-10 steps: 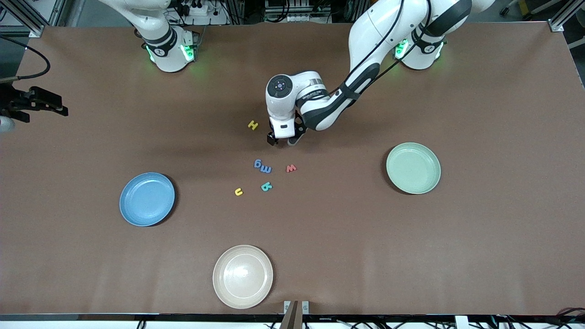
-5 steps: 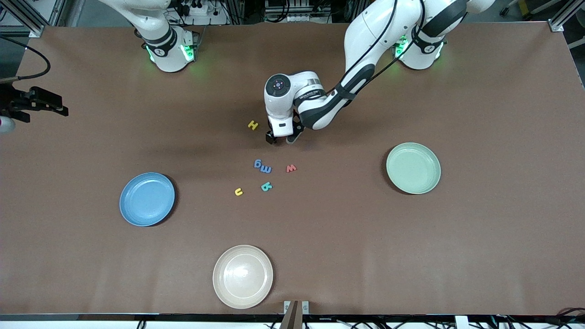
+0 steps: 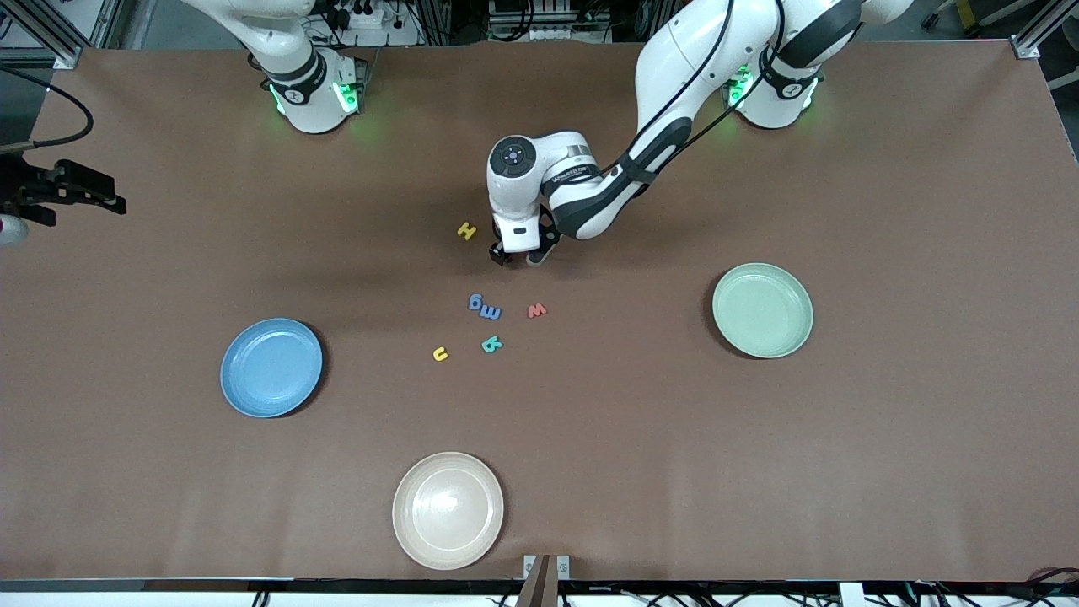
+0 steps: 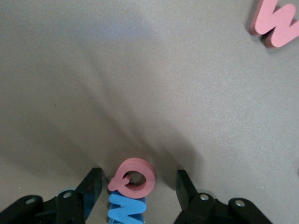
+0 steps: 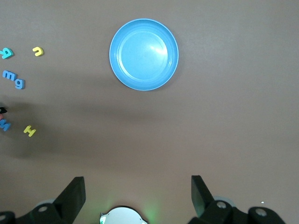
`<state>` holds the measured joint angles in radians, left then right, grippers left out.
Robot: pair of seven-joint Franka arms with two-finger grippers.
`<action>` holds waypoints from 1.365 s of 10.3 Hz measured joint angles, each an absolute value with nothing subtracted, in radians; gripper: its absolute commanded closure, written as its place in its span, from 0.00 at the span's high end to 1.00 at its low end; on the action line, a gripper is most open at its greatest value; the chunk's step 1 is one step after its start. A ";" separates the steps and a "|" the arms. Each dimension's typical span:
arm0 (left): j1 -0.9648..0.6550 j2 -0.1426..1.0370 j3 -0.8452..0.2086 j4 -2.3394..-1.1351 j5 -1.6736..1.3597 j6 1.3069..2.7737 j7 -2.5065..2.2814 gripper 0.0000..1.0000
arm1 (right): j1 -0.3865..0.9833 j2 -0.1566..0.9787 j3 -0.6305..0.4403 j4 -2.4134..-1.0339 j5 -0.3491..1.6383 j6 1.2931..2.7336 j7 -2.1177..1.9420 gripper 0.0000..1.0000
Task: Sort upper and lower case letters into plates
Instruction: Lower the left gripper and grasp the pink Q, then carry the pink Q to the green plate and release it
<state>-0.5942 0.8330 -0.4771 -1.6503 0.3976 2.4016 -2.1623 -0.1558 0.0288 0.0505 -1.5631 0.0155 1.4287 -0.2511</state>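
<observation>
A brown bench (image 3: 885,438) is seen from above, with the two arm bases along its upper edge. The left gripper (image 3: 516,256) is lowered to the bench near the middle, just beside the yellow H (image 3: 466,230). In the left wrist view its fingers (image 4: 91,186) are spread apart, with a pink Q (image 4: 133,178) and a blue W (image 4: 126,210) lying between them; the Q is touching the W, and neither finger is seen to touch a letter.

A pink w (image 3: 537,310) lies apart from the left gripper, nearer to the front camera. The blue g and m (image 3: 485,307) lie beside it toward the right arm's end, and nearer still to the camera lie the teal letter (image 3: 492,344) and the yellow u (image 3: 440,354).

The sky blue plate (image 3: 271,367) rests toward the right arm's end of the bench and the mint green plate (image 3: 762,310) toward the left arm's end; no letter is seen in either. A cream plate (image 3: 448,509) is set near the front edge.

The right gripper (image 5: 138,193) is held high over the bench by its waiting arm, its fingers wide open and nothing between them, with the sky blue plate below it.
</observation>
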 measured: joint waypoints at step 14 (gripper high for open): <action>-0.482 0.812 -0.473 -1.632 0.399 2.357 -2.032 0.25 | -0.156 0.029 0.051 -1.564 0.015 1.429 -0.254 1.00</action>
